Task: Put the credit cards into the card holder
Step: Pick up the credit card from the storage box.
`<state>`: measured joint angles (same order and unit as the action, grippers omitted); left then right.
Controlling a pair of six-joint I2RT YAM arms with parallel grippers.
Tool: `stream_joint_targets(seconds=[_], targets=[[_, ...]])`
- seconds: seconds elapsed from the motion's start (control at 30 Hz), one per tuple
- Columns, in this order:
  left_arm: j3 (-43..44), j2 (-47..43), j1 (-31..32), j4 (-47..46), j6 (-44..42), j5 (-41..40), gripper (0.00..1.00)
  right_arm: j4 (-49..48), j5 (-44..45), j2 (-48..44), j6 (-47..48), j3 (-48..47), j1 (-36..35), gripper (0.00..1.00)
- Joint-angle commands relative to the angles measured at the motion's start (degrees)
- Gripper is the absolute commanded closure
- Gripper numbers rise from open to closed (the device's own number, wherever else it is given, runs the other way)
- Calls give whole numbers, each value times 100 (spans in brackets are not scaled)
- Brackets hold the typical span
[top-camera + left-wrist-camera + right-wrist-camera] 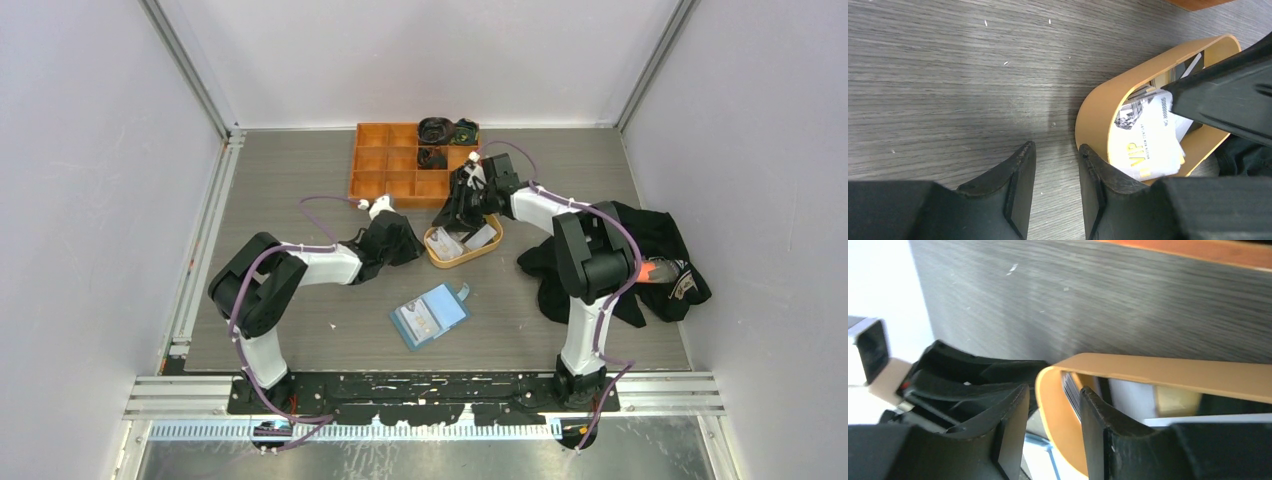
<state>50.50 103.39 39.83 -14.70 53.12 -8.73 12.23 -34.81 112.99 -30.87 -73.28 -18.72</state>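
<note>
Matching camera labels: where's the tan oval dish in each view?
Top external: tan oval dish at centre, just below the orange compartment tray.
Left wrist: dish on the right side, mid-height.
Right wrist: dish from lower centre to the right edge.
Shared landmark: the tray, top right corner in the left wrist view, top edge in the right wrist view.

Tan oval dish (447, 263) is sitting mid-table just in front of the orange compartment tray (354, 170) and holding loose pale credit cards (450, 245). The right gripper (455, 222) is hanging over the dish's left part and the left gripper (415, 248) is reaching in low, just beside the dish's left end — finger spacing is not showing from above. The card holder (430, 316) is lying open nearer the arm bases, blue with pale slots, apart from the dish — black cloth (655, 240) is lying heaped by the right arm.
</note>
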Motion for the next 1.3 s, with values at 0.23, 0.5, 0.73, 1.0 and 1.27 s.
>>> stream_joint_targets(seconds=[0.23, 0.5, 0.73, 1.0, 1.27], targets=[[216, 16, -2, -149, -83, 141, 62, 206, -523, -313, 127, -185, -114, 57], [189, 14, -26, -189, -92, 210, 62, 956, -46, -304, 1045, -371, -153, 58], [162, 5, -44, -233, -92, 286, 61, 1340, 85, -157, 1490, -470, -272, 58], [32, -46, -123, -436, -83, 435, 61, 1708, 159, 124, 1871, -672, -407, 59], [6, -36, -156, -532, -87, 584, 60, 1998, 391, 139, 2267, -863, -410, 69]])
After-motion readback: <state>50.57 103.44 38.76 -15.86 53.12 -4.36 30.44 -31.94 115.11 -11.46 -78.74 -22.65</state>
